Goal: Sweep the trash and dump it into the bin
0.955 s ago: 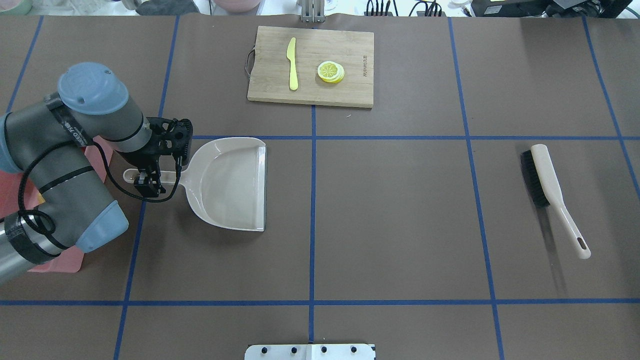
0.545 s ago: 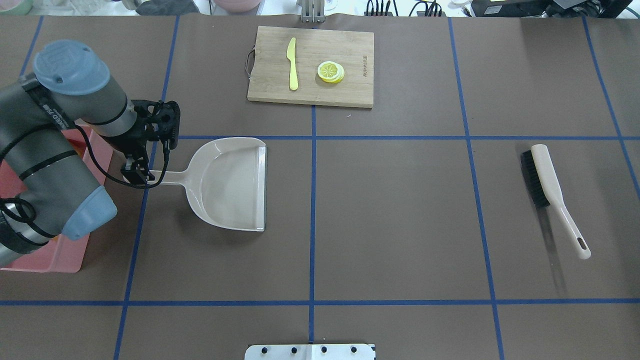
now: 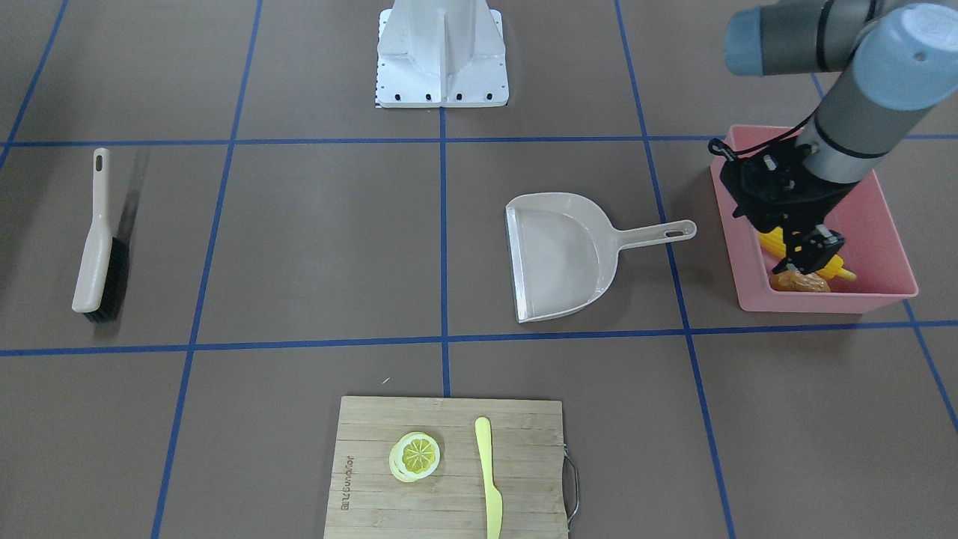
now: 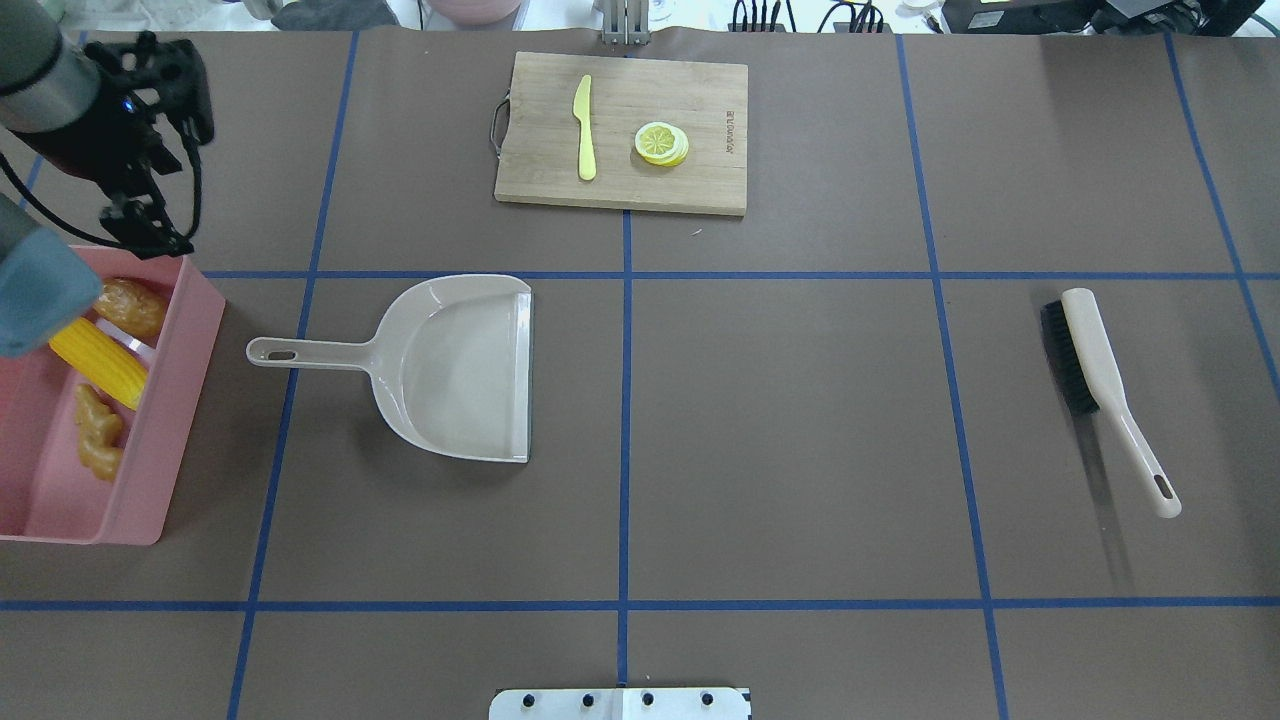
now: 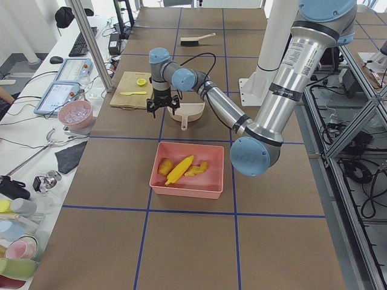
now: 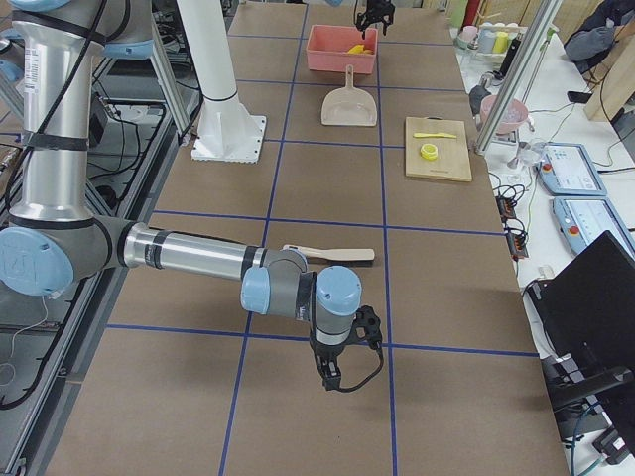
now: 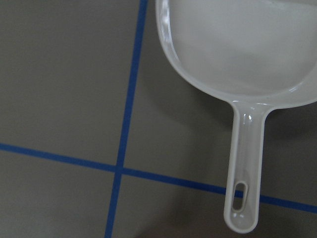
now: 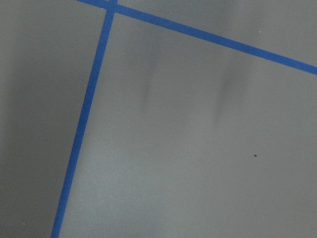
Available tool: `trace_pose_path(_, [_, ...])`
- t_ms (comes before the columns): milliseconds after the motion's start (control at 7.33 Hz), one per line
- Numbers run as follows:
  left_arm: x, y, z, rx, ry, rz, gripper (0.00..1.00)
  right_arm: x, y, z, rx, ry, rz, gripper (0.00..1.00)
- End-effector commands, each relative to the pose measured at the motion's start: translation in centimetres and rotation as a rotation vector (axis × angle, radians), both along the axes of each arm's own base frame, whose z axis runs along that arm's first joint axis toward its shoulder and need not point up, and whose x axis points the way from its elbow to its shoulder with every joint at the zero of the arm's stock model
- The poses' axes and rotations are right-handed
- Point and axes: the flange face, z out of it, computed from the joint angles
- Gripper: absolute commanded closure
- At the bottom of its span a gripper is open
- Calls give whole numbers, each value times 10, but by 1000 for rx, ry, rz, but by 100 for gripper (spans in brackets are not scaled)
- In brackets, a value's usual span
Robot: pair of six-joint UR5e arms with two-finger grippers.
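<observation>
The pink bin [image 4: 150, 480] stands at the table's left edge. In it lie the yellow corn cob [image 4: 100, 362], the tan ginger root [image 4: 100, 440] and the brown-yellow potato [image 4: 132, 305]. The bin also shows in the front view [image 3: 823, 303]. My left gripper [image 4: 150, 230] hangs raised and open, holding nothing, over the bin's far corner and well apart from the dustpan handle. It also shows in the front view [image 3: 804, 258]. My right gripper [image 6: 332, 382] shows only in the exterior right view, low over bare table near the brush; it is open.
The beige dustpan [image 4: 460, 370] lies empty on the table, handle toward the bin. A brush [image 4: 1090, 360] lies at the right. A wooden cutting board [image 4: 700, 190] at the back holds a pale yellow knife [image 4: 584, 128] and a lemon slice [image 4: 661, 143].
My left gripper has moved up and back to the left. The arm now covers less of the bin. The dustpan has stayed in place.
</observation>
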Motion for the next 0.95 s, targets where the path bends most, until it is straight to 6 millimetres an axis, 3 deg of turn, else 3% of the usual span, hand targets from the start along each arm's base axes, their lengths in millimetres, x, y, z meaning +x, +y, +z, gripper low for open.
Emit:
trace_pose_path(0, [-72,-18,6,-139,33,-220,2,0,0,1,-2,0,0,0])
trace_pose_path(273, [-150,-19,30,-311,73,-403,2,0,0,0,0,0,1,0])
trace_pose_path(409, [-196,-5,69,-439,106,-510,2,0,-2,-2,5,-1,1,0])
trace_pose_path(545, [-246,18,123,-607,109,-687,2,0,-4,-4,23,-1,1,0])
trace_pose_path(818, [-283,40,191,-727,94,-772,2,0,-4,-4,29,-1,1,0])
